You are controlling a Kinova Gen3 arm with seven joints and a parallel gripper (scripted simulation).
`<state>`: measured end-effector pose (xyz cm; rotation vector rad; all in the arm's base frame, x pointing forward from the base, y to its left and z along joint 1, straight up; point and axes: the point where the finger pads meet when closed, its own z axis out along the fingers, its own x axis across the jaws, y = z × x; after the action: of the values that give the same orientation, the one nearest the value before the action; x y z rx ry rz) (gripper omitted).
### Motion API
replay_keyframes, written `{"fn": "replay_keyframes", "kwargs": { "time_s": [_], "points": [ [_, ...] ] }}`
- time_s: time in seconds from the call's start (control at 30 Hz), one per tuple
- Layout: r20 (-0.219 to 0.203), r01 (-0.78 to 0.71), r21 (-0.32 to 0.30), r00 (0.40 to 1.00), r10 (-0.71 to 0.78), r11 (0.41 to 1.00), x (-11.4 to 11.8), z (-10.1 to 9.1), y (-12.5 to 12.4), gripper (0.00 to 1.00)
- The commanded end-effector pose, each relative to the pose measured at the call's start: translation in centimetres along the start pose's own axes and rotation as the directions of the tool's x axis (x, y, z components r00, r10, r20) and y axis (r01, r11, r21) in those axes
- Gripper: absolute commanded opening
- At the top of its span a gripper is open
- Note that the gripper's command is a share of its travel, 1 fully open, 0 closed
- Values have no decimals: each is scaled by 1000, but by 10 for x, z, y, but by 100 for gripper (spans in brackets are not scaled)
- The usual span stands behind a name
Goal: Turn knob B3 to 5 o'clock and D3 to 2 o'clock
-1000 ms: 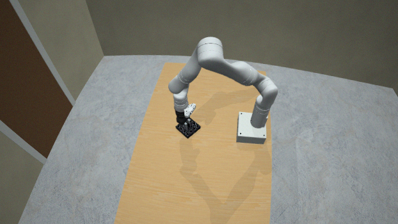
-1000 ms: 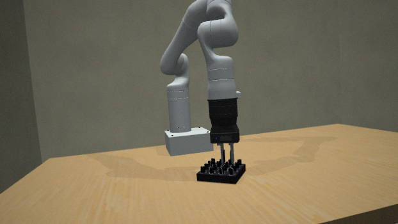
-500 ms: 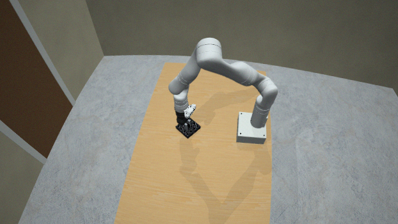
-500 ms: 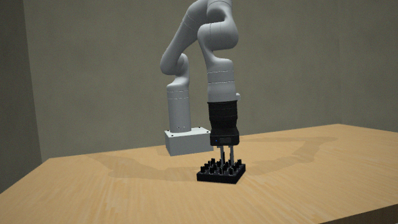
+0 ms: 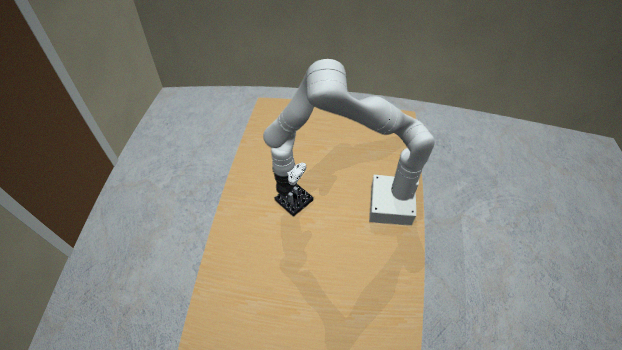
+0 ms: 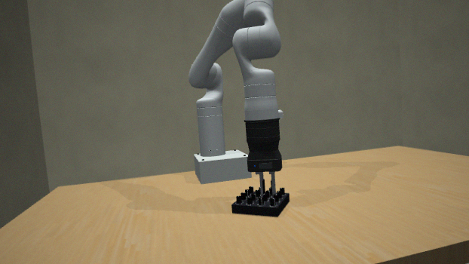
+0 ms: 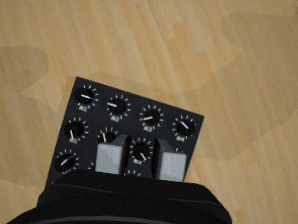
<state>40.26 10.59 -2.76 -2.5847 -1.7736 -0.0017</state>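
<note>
The black knob box (image 5: 295, 203) (image 6: 260, 208) (image 7: 135, 127) stands on its feet on the wooden table (image 5: 310, 280) (image 6: 339, 211). My gripper (image 5: 291, 193) (image 6: 267, 190) (image 7: 141, 151) points straight down onto it. The two fingers are lowered among the knobs. In the wrist view they stand on either side of one knob (image 7: 141, 148), the third in the second row from the far edge. A small gap shows on each side of that knob, so the gripper is open around it. The printed names are too small to read, but this knob's white line can be seen.
The arm's white base block (image 5: 392, 206) (image 6: 220, 168) stands on the table behind the box. A grey floor (image 5: 500, 225) surrounds the table.
</note>
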Motion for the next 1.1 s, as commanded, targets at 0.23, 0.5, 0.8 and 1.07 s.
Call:
{"fn": "replay_keyframes", "kwargs": {
  "time_s": [0.23, 0.5, 0.8, 1.07],
  "points": [
    [-1, 0, -1, 1000, 0, 1000, 0, -1, 1, 46],
    [-1, 0, -1, 1000, 0, 1000, 0, -1, 1, 46],
    [-1, 0, -1, 1000, 0, 1000, 0, -1, 1, 30],
    [-1, 0, -1, 1000, 0, 1000, 0, -1, 1, 30]
  ]
}}
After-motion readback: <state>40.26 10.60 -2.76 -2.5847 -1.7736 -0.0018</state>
